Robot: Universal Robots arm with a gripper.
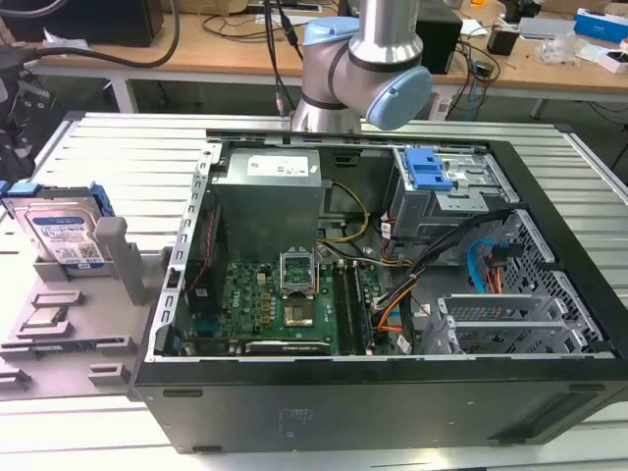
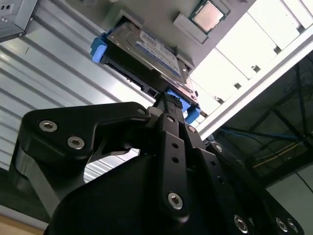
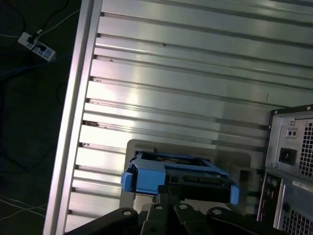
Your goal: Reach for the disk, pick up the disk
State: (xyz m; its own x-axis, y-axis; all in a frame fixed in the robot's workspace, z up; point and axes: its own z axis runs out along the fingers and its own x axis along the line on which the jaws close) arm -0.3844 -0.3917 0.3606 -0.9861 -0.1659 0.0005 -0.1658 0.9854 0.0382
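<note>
**Exterior view:** The disk (image 1: 61, 234) leans tilted in a grey holder (image 1: 113, 270) on the desk (image 1: 128, 157), to the exterior view's left of the open computer case (image 1: 392, 412).

**Second wrist view:** The gripper (image 2: 169, 99) is narrow, fingertips drawn together, and holds nothing. Its tip sits near the disk's blue rail. Hazard: if the fingertips advance without spreading, they would probably strike the edge and push the disk off its holder.

**First wrist view:** The gripper (image 3: 168, 190) faces the disk's (image 3: 195, 171) end. Hazard: an off-centre approach could snag a rail.

Silver disk (image 1: 65, 234), blue rails, white-blue label, propped upright, exterior view's left
</note>
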